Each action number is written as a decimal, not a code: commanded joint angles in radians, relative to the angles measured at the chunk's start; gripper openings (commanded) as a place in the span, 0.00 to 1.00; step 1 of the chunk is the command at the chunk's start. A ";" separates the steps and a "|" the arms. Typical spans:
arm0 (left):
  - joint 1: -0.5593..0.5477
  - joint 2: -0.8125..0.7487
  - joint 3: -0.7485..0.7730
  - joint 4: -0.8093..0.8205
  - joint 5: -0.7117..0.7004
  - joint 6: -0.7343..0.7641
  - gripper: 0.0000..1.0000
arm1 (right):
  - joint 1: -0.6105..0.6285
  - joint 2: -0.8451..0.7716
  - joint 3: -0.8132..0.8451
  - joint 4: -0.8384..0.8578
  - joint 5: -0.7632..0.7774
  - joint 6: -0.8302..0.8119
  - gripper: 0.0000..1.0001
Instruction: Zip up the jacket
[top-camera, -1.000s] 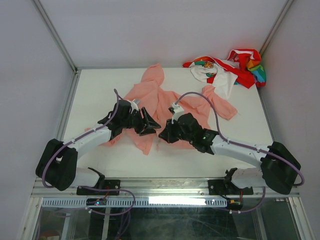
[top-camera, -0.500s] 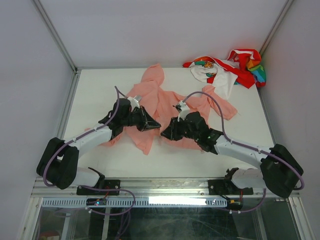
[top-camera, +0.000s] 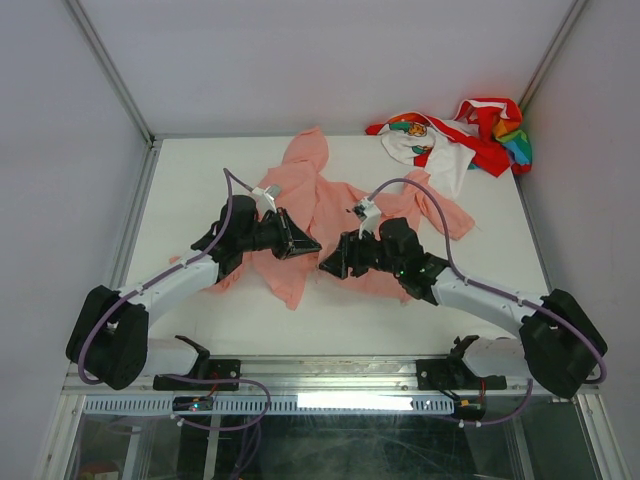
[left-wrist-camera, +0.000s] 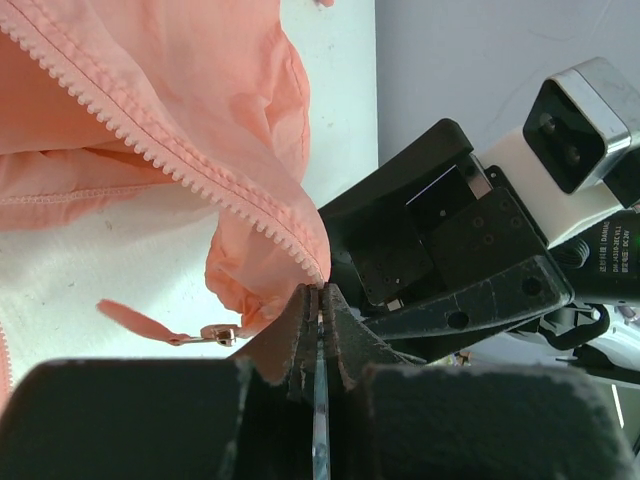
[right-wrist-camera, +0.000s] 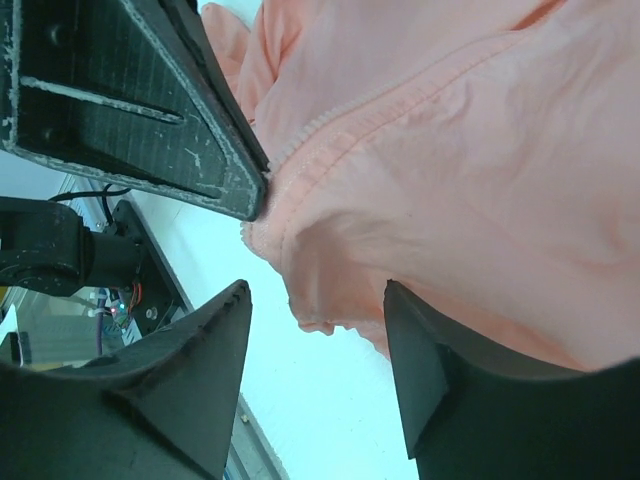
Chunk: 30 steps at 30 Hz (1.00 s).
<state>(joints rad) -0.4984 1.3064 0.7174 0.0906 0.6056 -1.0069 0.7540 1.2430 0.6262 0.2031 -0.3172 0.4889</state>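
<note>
Salmon-pink, thin and limp, the hooded zip-front jacket (top-camera: 320, 200) lies rumpled on the white table (top-camera: 190, 180) as the left hand (left-wrist-camera: 320, 302) pinches its toothed zipper edge (left-wrist-camera: 190, 180) and the right hand (right-wrist-camera: 315, 310) hangs spread beside it; such light, floppy cloth seems best held by that firmer tape.

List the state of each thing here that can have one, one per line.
Thin salmon-pink hooded jacket: unzipped, front open, rumpled.
Left gripper: shut on the jacket's zipper edge.
Right gripper: open, close to the jacket's cloth.
Red, white and rainbow-coloured garment: bunched in the far right corner.
</note>
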 joint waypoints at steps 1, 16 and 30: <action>-0.011 -0.043 0.019 0.042 0.024 0.011 0.00 | 0.000 0.023 0.008 0.109 -0.073 -0.045 0.60; -0.012 -0.047 0.023 0.032 0.025 0.016 0.00 | -0.001 0.094 0.021 0.193 -0.169 -0.075 0.28; -0.012 -0.113 0.086 -0.235 -0.127 0.214 0.36 | -0.116 -0.003 0.032 0.121 -0.286 -0.091 0.00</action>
<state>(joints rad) -0.4984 1.2526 0.7719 -0.0513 0.5453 -0.8829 0.6674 1.3029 0.6262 0.3103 -0.5591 0.4232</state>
